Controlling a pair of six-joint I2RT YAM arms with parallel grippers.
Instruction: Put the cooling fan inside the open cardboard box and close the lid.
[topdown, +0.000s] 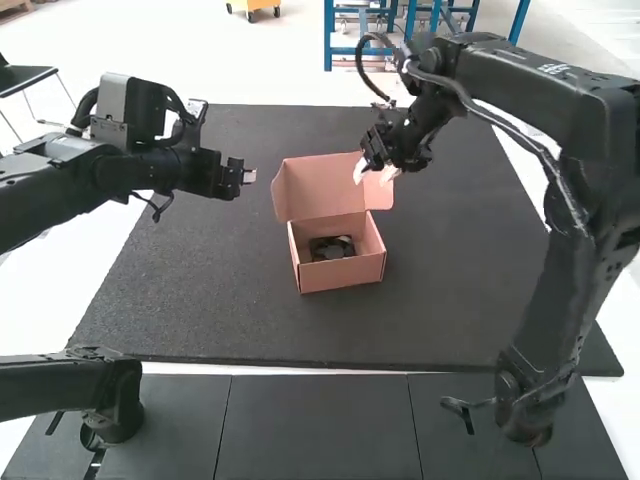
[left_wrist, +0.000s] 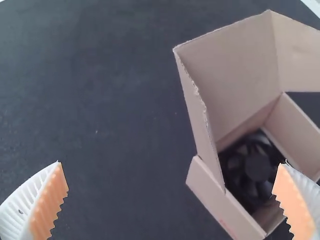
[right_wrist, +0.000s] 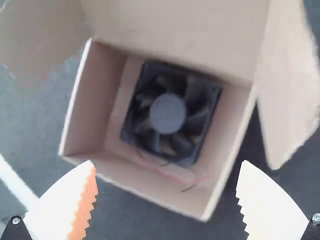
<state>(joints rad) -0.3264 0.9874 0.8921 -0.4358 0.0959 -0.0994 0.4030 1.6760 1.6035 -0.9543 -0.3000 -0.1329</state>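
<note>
Cooling fan in cardboard box; right gripper, the nearer, part open and empty, hangs above the upright lid.

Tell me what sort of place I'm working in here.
Probably a lab or workshop robot bench: left arm and right arm flank a black rubber mat bearing a cardboard box with a cooling fan inside.

Black speckled mat lying flat, white surface bordering it, dark panels nearest
</note>
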